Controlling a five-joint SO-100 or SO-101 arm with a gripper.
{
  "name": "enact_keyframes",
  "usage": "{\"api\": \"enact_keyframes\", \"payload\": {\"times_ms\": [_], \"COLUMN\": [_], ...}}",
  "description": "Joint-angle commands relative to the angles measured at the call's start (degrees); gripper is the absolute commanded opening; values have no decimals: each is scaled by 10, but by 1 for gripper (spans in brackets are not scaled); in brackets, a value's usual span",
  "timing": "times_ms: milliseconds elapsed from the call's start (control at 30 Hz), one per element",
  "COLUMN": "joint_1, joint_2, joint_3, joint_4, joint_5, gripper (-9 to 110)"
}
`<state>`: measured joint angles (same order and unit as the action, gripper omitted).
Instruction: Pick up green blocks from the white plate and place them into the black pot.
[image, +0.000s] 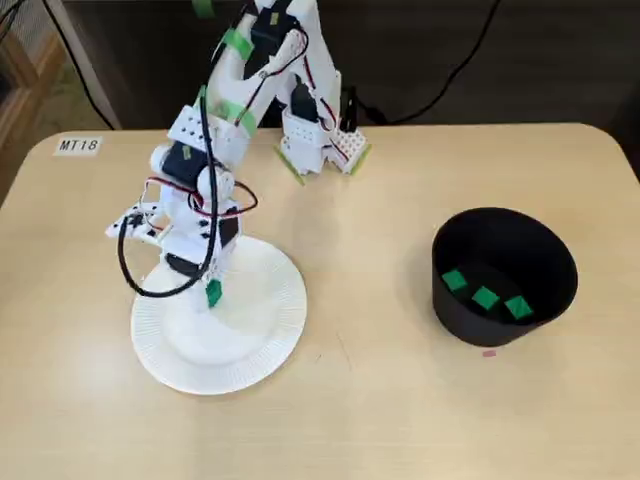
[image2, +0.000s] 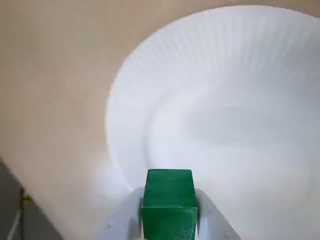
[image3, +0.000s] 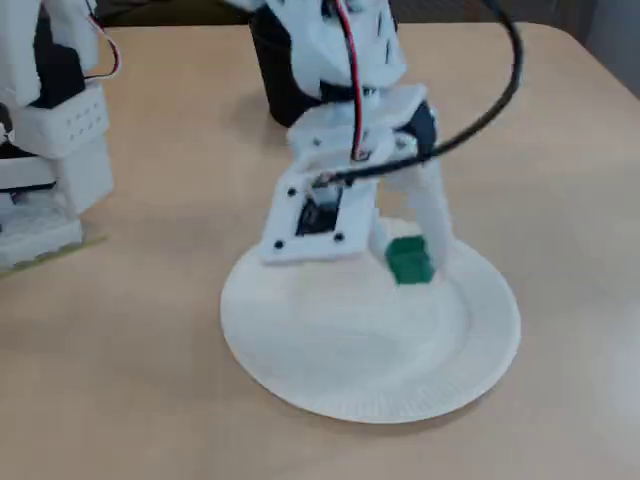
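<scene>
Tool (image2: 169, 216) clenched on a green block (image2: 169, 196) low over the white plate (image2: 240, 75), where no other block shows, while across the counter (image: 380, 410) the black pot (image: 468, 322) already holds three green blocks (image: 485, 297): apparently the last transfer, carry and release not yet done.

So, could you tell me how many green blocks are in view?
4 green blocks: three in the black pot, one held by the gripper over the white plate. The pot's wall may hide more.
</scene>
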<state>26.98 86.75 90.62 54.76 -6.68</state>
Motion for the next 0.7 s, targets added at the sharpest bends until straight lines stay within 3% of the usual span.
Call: {"api": "enact_keyframes", "payload": {"times_ms": [0,267,667], "joint_1": [-60,-249,-512], "joint_2": [113,314,541], "joint_3": [8,111,387], "joint_4": [-97,-264,-377], "joint_5": [17,95,39], "gripper": [-2,-2,-2]}}
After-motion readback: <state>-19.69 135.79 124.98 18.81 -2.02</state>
